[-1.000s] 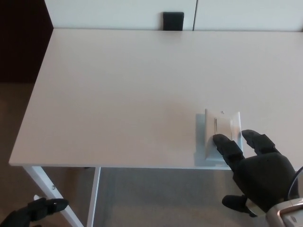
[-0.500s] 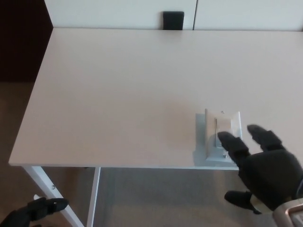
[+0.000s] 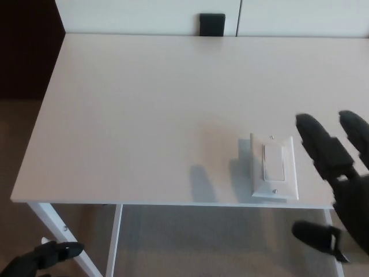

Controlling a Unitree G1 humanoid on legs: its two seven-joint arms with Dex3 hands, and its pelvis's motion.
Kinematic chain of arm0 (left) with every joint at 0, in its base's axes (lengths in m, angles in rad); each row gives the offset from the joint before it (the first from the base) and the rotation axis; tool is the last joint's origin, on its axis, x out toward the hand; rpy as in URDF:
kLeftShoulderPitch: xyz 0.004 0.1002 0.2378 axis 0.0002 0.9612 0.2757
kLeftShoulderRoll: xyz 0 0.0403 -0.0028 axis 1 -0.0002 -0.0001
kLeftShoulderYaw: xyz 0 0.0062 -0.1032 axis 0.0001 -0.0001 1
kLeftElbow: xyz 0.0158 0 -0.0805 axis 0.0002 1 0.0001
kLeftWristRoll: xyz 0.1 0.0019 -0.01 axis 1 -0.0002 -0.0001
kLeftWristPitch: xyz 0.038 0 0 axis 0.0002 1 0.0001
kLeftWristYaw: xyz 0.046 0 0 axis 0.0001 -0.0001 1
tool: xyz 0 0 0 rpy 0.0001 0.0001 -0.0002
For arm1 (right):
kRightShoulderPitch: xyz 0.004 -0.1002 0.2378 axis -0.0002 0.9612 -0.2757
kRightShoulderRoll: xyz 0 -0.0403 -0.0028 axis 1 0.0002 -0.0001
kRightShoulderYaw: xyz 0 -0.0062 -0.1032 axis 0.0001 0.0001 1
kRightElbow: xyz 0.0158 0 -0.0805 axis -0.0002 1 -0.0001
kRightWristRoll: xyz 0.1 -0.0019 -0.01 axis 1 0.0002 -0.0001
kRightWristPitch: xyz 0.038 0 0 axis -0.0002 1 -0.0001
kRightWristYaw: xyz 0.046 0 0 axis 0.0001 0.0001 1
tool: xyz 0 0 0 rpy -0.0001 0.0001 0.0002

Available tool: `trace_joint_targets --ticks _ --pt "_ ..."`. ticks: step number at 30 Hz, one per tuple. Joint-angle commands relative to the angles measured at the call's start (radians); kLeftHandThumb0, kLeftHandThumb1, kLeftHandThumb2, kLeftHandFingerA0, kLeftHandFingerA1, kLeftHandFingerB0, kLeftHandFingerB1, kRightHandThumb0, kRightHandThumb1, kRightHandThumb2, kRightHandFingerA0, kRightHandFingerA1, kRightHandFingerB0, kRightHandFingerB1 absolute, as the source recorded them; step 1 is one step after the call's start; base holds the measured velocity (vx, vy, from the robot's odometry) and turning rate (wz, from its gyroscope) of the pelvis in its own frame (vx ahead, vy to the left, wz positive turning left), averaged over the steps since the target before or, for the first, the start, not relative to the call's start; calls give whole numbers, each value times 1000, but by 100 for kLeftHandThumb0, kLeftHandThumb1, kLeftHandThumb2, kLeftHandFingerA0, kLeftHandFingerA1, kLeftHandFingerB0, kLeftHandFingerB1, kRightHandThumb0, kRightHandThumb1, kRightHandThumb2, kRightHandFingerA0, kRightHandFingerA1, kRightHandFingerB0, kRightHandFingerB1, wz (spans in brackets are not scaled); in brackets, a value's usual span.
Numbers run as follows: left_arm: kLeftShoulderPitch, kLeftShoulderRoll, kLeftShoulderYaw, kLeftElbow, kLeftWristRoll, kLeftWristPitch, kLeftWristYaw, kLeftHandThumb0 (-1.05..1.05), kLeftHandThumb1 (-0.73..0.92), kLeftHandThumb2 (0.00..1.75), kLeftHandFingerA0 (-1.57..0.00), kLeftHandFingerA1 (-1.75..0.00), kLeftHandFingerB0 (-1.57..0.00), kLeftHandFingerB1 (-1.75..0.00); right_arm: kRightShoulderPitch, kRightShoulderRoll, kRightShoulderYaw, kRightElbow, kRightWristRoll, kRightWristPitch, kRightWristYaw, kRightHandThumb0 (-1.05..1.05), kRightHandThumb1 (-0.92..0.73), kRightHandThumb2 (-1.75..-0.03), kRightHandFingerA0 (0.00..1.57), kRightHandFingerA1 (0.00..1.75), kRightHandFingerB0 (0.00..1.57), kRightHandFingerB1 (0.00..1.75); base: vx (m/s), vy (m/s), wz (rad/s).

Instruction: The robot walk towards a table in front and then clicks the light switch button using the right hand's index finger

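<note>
White table (image 3: 144,104) holds a light switch (image 3: 274,173); right hand (image 3: 340,184) alongside, fingers spread.

A single head camera looks steeply down from near the front edge of the white table (image 3: 144,104), facing twelve o'clock toward the far wall, floor showing at six.

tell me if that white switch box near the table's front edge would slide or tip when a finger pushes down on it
The switch box looks low and flat with a wide base, so tipping seems unlikely. It sits loose on the smooth table with no visible fixing, so an angled push might make it slide. It looks rigid, probably light plastic.
</note>
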Motion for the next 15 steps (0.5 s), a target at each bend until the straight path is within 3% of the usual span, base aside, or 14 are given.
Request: trace_joint_targets --ticks 1,6,7,10,12,15 --pt "-1 18 1 6 20 13 4 -1 67 58 -53 -47 -38 -41 221 -52 -106 -3 160 -134 -38 -93 -59 -92 0 10 0 0 0 0 0" --pt "5 23 0 13 20 11 -2 -1 67 58 -52 -47 -37 -41 356 -85 -154 113 139 -168 -34 -93 -62 -91 0 9 0 0 0 0 0" --pt "6 22 0 15 18 10 -2 -1 67 58 -52 -47 -38 -41 365 -89 -154 123 131 -174 -36 -84 -60 -89 0 11 2 10 0 0 0" --pt "3 17 1 25 17 7 3 -2 66 58 -53 -47 -39 -41 375 -93 -136 219 142 -197 -51 -91 -63 -93 0 10 2 6 0 0 0" --pt "8 11 1 30 16 4 8 -3 66 58 -53 -47 -38 -41 310 -61 -122 390 278 -292 -115 -85 -54 -86 0 17 10 20 0 0 0" --pt "26 3 4 30 13 3 16 -3 66 58 -53 -47 -38 -41 222 10 -116 626 493 -364 -61 -76 -54 -90 0 23 0 22 0 0 0"
